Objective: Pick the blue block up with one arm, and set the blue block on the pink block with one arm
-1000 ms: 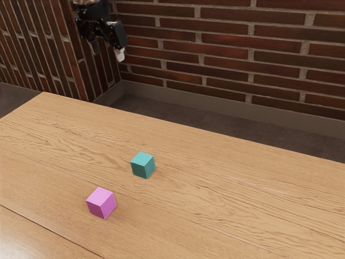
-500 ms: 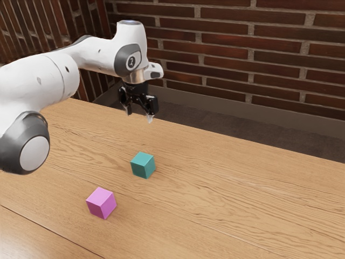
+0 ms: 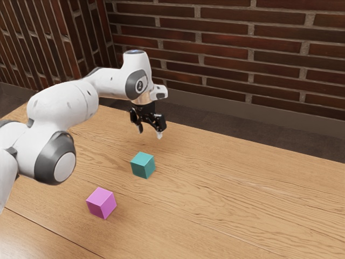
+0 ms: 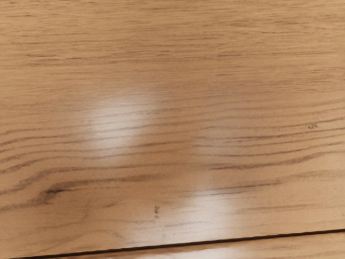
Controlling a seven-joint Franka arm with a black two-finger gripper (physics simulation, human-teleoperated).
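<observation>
Exterior view: my gripper hangs above table, fingers spread, holding nothing, at 12 o'clock of blue block. Blue block sits flat on table. Pink block near, at 7 o'clock of it, not touching.
Risk: off-centre descent, 1 finger clips block edge and shoves it.
Versus 0.5 s ago: gripper lower, closer to blue block; both blocks unmoved.
Wrist view: wood grain, dark seam. I judge hand not yet over block.

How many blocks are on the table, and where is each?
2. The teal block lies near the gripper; the pink block lies apart from it, nearer the camera, toward the exterior view's left. None looks hidden.
</observation>
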